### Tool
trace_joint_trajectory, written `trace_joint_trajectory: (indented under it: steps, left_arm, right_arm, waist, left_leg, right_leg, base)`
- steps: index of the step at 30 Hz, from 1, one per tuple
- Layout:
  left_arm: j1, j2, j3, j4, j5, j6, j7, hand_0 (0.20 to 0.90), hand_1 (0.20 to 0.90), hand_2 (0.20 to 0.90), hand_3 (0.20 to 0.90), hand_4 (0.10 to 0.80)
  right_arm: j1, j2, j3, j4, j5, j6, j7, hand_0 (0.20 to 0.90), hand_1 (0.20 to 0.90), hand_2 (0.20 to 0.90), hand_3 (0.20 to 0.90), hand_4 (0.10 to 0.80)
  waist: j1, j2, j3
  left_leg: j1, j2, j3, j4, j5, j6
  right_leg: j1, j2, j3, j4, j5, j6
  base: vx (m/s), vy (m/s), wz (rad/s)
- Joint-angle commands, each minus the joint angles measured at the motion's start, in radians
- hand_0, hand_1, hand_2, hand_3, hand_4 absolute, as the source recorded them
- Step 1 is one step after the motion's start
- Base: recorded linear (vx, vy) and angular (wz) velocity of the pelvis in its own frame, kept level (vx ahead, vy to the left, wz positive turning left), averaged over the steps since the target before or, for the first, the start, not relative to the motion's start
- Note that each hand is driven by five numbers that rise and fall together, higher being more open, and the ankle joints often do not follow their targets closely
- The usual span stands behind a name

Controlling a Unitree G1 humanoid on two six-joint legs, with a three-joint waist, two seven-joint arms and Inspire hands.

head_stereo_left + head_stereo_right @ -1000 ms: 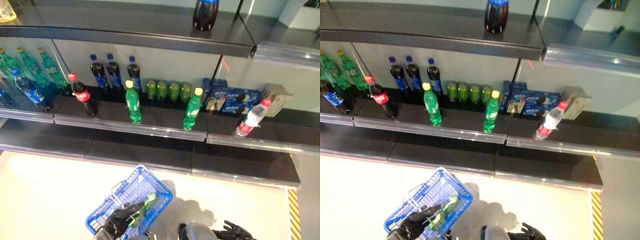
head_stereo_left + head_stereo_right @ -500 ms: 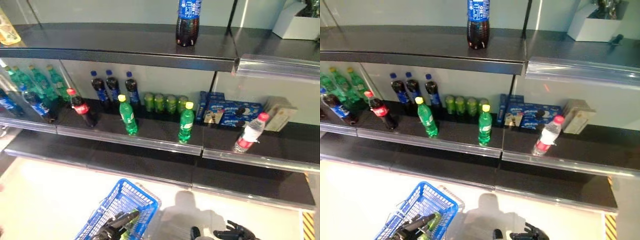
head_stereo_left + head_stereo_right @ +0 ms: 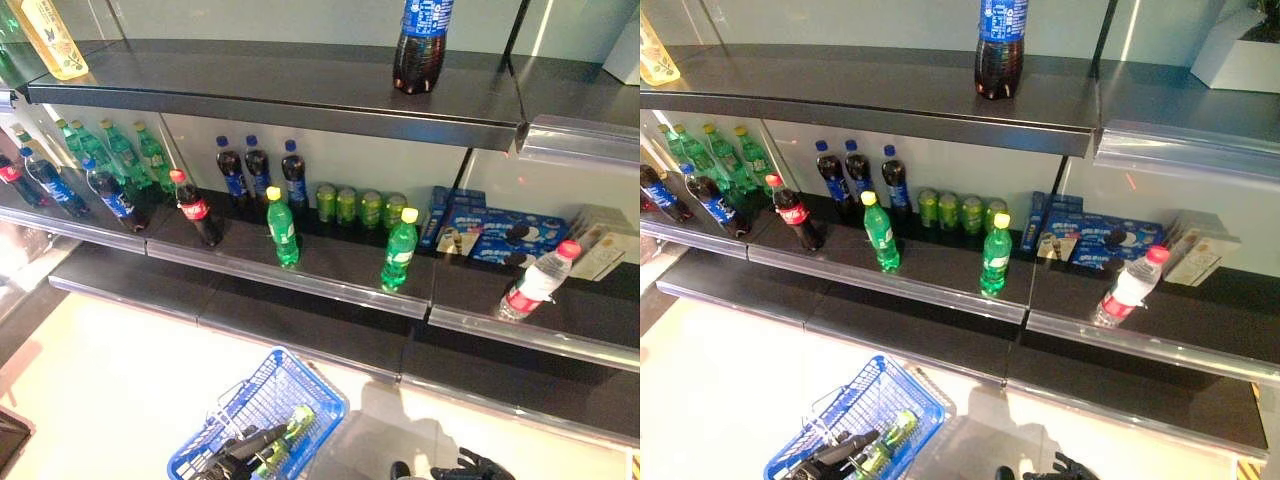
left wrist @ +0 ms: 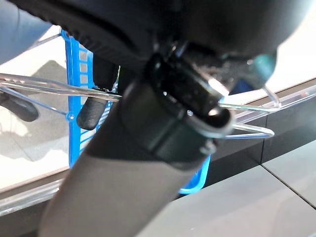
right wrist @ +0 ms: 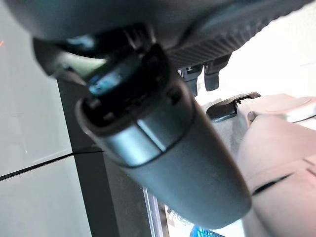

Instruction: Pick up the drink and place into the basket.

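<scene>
Now the green bottle [image 3: 290, 430] lies flat in the basket [image 3: 310, 385] — cap toward the shelves.

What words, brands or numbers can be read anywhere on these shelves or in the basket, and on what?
No text can be read; all print is too small or blurred.
Dark bottle on the top shelf: blue label, unreadable.
Red-capped dark bottle: red label, unreadable.
Blue boxes: print unreadable.
Clear bottle: red label, unreadable.
Green bottle in the basket: label unreadable.
</scene>
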State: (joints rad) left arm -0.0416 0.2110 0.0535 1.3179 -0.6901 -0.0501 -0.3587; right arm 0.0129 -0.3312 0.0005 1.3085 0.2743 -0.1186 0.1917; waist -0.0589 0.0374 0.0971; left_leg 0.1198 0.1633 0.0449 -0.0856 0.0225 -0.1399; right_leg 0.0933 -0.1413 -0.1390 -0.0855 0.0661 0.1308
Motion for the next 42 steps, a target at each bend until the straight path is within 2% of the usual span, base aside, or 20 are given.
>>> trace_joint_trajectory:
  steps: [1, 8, 10, 13, 16, 17, 19, 22, 24, 28, 31, 36, 40, 42]
  left_arm:
    - [-0.043, 0.095, 0.038, 0.001, -0.023, -0.065, -0.049, 0.300, 0.300, 0.300, 0.200, 0.100]
    - [-0.035, 0.101, 0.053, -0.014, -0.048, -0.075, -0.054, 0.300, 0.300, 0.300, 0.200, 0.100]
    - [-0.048, 0.091, 0.034, -0.024, -0.066, -0.083, -0.044, 0.300, 0.300, 0.300, 0.200, 0.100]
    - [-0.073, 0.083, 0.013, -0.034, -0.072, -0.083, -0.022, 0.300, 0.300, 0.300, 0.200, 0.100]
    - [-0.127, 0.079, -0.017, -0.053, -0.089, -0.082, -0.015, 0.300, 0.300, 0.300, 0.200, 0.100]
    - [-0.166, 0.080, -0.041, -0.056, -0.134, -0.091, -0.022, 0.300, 0.300, 0.300, 0.200, 0.100]
    - [-0.188, 0.080, -0.053, -0.061, -0.169, -0.091, -0.021, 0.300, 0.300, 0.300, 0.200, 0.100]
    - [-0.229, 0.081, -0.081, -0.095, -0.232, -0.094, -0.005, 0.300, 0.300, 0.300, 0.200, 0.100]
    - [-0.265, 0.084, -0.109, -0.121, -0.271, -0.100, 0.026, 0.300, 0.300, 0.300, 0.200, 0.100]
    - [-0.284, 0.098, -0.121, -0.148, -0.308, -0.101, 0.046, 0.300, 0.300, 0.300, 0.200, 0.100]
    - [-0.287, 0.107, -0.124, -0.179, -0.318, -0.098, 0.066, 0.300, 0.300, 0.300, 0.200, 0.100]
    - [-0.273, 0.114, -0.121, -0.242, -0.327, -0.092, 0.114, 0.300, 0.300, 0.300, 0.200, 0.100]
    - [-0.253, 0.114, -0.107, -0.264, -0.329, -0.105, 0.128, 0.300, 0.300, 0.300, 0.200, 0.100]
    - [-0.251, 0.115, -0.105, -0.258, -0.326, -0.108, 0.130, 0.300, 0.300, 0.300, 0.200, 0.100]
  right_arm:
    - [-0.047, 0.007, -0.035, 0.041, -0.013, -0.031, -0.003, 0.900, 0.900, 0.900, 0.900, 0.800]
    - [-0.036, 0.009, 0.008, 0.024, -0.086, -0.021, 0.003, 0.900, 0.900, 0.900, 0.900, 0.800]
    - [-0.047, 0.017, 0.064, 0.027, -0.213, -0.029, -0.026, 0.900, 0.900, 0.900, 0.900, 0.800]
    - [-0.061, 0.028, 0.117, 0.033, -0.236, -0.024, -0.048, 0.900, 0.900, 0.900, 0.900, 0.800]
    - [-0.113, 0.023, 0.159, 0.015, -0.202, -0.017, -0.079, 0.900, 0.900, 0.900, 0.900, 0.800]
    - [-0.164, 0.008, 0.175, 0.008, -0.191, -0.027, -0.090, 0.900, 0.900, 0.900, 0.900, 0.800]
    - [-0.195, -0.001, 0.187, -0.003, -0.188, -0.039, -0.095, 0.900, 0.900, 0.900, 0.900, 0.800]
    - [-0.256, -0.015, 0.219, -0.058, -0.141, -0.095, -0.111, 0.900, 0.900, 0.900, 0.900, 0.800]
    - [-0.306, -0.017, 0.230, -0.126, -0.079, -0.165, -0.118, 0.900, 0.900, 0.900, 0.900, 0.800]
    - [-0.330, -0.024, 0.249, -0.266, -0.069, -0.262, -0.129, 0.900, 0.900, 0.900, 0.900, 0.800]
    - [-0.342, -0.035, 0.282, -0.401, -0.092, -0.280, -0.145, 0.900, 0.900, 0.900, 0.900, 0.800]
    - [-0.357, -0.056, 0.342, -0.688, -0.124, -0.225, -0.187, 0.900, 0.900, 0.900, 0.900, 0.800]
    - [-0.369, -0.091, 0.362, -0.914, -0.237, -0.251, -0.247, 0.900, 0.900, 0.900, 0.900, 0.800]
    - [-0.378, -0.106, 0.359, -0.957, -0.245, -0.252, -0.256, 0.900, 0.900, 0.900, 0.900, 0.800]
  waist:
    - [0.016, -0.026, -0.021]
    - [0.023, -0.039, -0.006]
    - [0.029, -0.039, 0.014]
    - [0.032, -0.037, 0.041]
    - [0.032, -0.034, 0.100]
    - [0.032, -0.027, 0.145]
    - [0.033, -0.023, 0.172]
    - [0.043, -0.023, 0.240]
    - [0.048, -0.032, 0.291]
    - [0.044, -0.042, 0.314]
    - [0.045, -0.053, 0.313]
    - [0.050, -0.071, 0.305]
    - [0.049, -0.089, 0.299]
    - [0.049, -0.091, 0.298]
  left_leg:
    - [0.001, 0.005, 0.032, -0.002, -0.008, 0.043]
    - [-0.029, 0.005, 0.039, -0.002, -0.003, 0.038]
    - [-0.078, 0.010, 0.042, -0.002, 0.017, 0.035]
    - [-0.127, 0.008, 0.035, -0.002, 0.040, 0.033]
    - [-0.198, -0.004, 0.018, -0.002, 0.064, 0.034]
    - [-0.242, -0.014, 0.001, -0.002, 0.073, 0.040]
    - [-0.267, -0.018, -0.010, -0.002, 0.077, 0.043]
    - [-0.330, -0.019, -0.020, 0.002, 0.104, 0.047]
    - [-0.424, -0.017, -0.039, 0.099, 0.097, 0.042]
    - [-0.530, -0.018, -0.081, 0.253, 0.053, 0.038]
    - [-0.568, -0.018, -0.091, 0.299, 0.031, 0.041]
    - [-0.592, -0.023, -0.104, 0.336, 0.011, 0.049]
    - [-0.577, -0.021, -0.105, 0.319, 0.008, 0.057]
    - [-0.575, -0.020, -0.107, 0.316, 0.009, 0.058]
  right_leg:
    - [-0.006, -0.053, -0.006, 0.047, -0.029, 0.004]
    - [-0.016, -0.047, -0.008, 0.008, -0.001, 0.009]
    - [-0.059, -0.044, -0.002, -0.002, 0.015, 0.007]
    - [-0.102, -0.040, 0.004, -0.002, 0.030, 0.007]
    - [-0.169, -0.041, 0.010, -0.002, 0.051, 0.008]
    - [-0.216, -0.039, 0.019, -0.002, 0.065, 0.004]
    - [-0.244, -0.042, 0.022, 0.007, 0.070, 0.001]
    - [-0.326, -0.052, 0.029, 0.076, 0.059, -0.004]
    - [-0.412, -0.062, 0.037, 0.185, 0.026, -0.012]
    - [-0.507, -0.070, 0.058, 0.317, -0.030, -0.018]
    - [-0.549, -0.070, 0.060, 0.364, -0.051, -0.021]
    - [-0.575, -0.065, 0.064, 0.405, -0.069, -0.022]
    - [-0.562, -0.055, 0.059, 0.386, -0.066, -0.019]
    - [-0.558, -0.053, 0.059, 0.382, -0.065, -0.019]
  base:
    - [0.030, 0.010, 0.07]
    - [0.007, 0.002, 0.03]
    - [-0.163, -0.001, -0.02]
    - [-0.185, -0.018, -0.01]
    - [-0.288, 0.009, 0.12]
    - [-0.286, 0.076, 0.13]
    - [-0.217, 0.077, 0.03]
    - [-0.242, 0.055, 0.03]
    - [-0.333, 0.005, -0.03]
    - [-0.178, -0.030, 0.06]
    - [-0.108, -0.054, 0.07]
    - [-0.045, -0.051, 0.11]
    - [-0.028, -0.076, 0.05]
    - [0.003, -0.021, 0.04]
